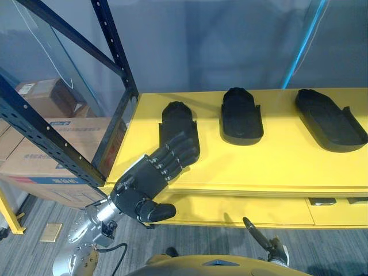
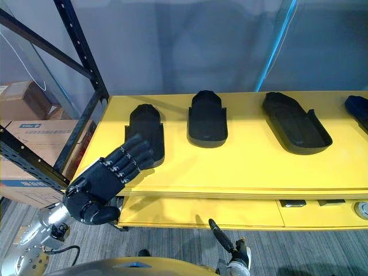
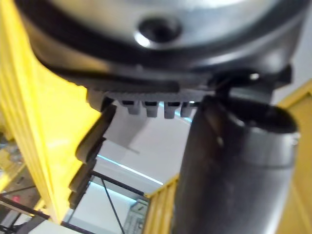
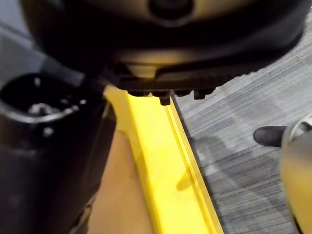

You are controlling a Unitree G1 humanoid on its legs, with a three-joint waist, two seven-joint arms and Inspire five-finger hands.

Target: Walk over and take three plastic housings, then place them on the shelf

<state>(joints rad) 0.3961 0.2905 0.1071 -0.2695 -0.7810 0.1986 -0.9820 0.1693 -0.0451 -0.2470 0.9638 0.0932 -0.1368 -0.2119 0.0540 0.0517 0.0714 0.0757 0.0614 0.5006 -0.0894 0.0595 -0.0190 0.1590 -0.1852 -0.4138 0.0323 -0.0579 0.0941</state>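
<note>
Three black plastic housings lie in a row on the yellow shelf-like table: a left one, a middle one and a right one. My left hand reaches up over the table's front edge. Its straight fingers are high above the table, and its thumb is spread away from them. It grips nothing, so it is open. My right hand hangs low in front of the table, fingers relaxed and empty. The right wrist view shows the table's yellow edge.
A black metal rack stands at the table's left end, with cardboard boxes behind it. A dark blue item lies at the table's far right. Dark items lie on a lower shelf under the tabletop. Grey carpet covers the floor.
</note>
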